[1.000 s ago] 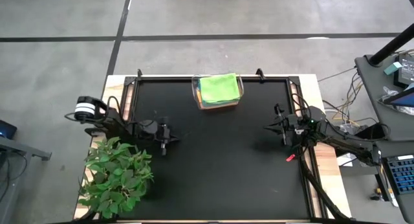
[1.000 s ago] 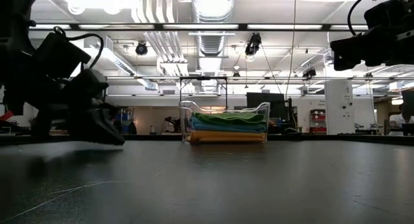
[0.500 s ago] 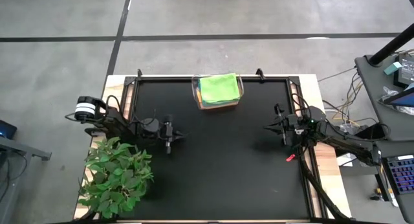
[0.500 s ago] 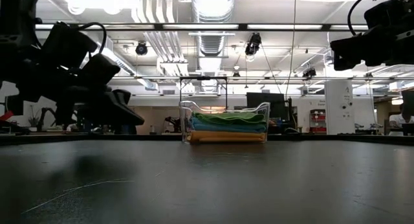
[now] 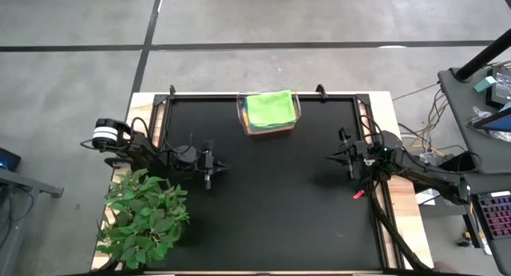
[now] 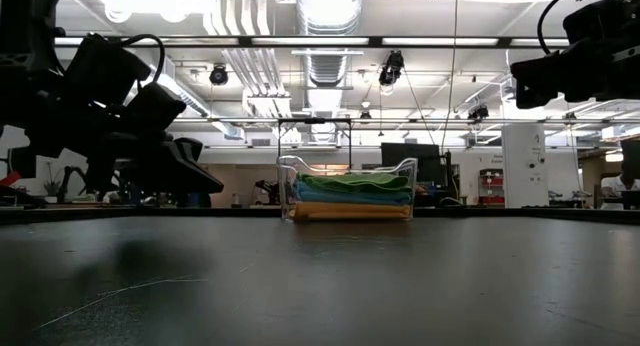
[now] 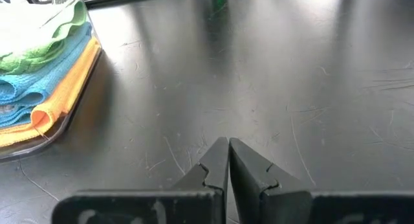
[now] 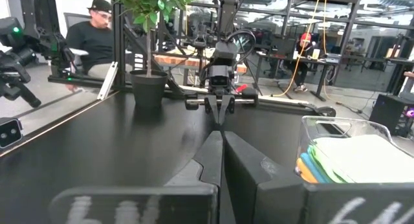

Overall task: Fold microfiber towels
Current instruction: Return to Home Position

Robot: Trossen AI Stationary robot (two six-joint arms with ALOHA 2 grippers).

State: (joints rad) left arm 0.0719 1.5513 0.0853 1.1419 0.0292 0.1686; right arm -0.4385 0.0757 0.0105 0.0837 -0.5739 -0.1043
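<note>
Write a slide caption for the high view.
Folded microfiber towels stacked in the clear bin; left end effector and right end effector shut and empty over the black table.

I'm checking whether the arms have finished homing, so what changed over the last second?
The left gripper rose a little and shifted slightly toward the middle of the table, then stopped; it is shut. The right gripper, also shut, the clear bin and the folded towels in it stayed put.
</note>
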